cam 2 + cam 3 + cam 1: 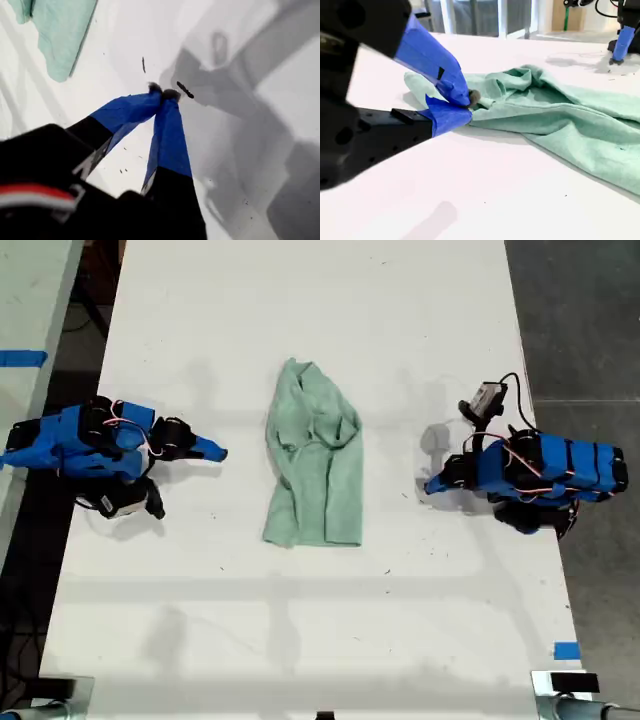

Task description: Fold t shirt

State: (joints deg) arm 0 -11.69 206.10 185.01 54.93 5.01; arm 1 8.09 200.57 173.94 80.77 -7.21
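My first hand [165,93] lies low over the white tabletop [300,620] at the exterior view's right, tips together, holding nothing. My second hand [462,107], at that view's left, is likewise closed and empty. The crumpled t shirt [315,460] lies between them.

My first gripper [165,92], blue-taped plastic fingers on a black body: jaws closed, tips touching, empty | its blue arm lies low at the exterior view's right, pointing inward [432,483] | my second gripper [467,102], same build: jaws together, empty | exterior view's left, pointing inward [220,452]
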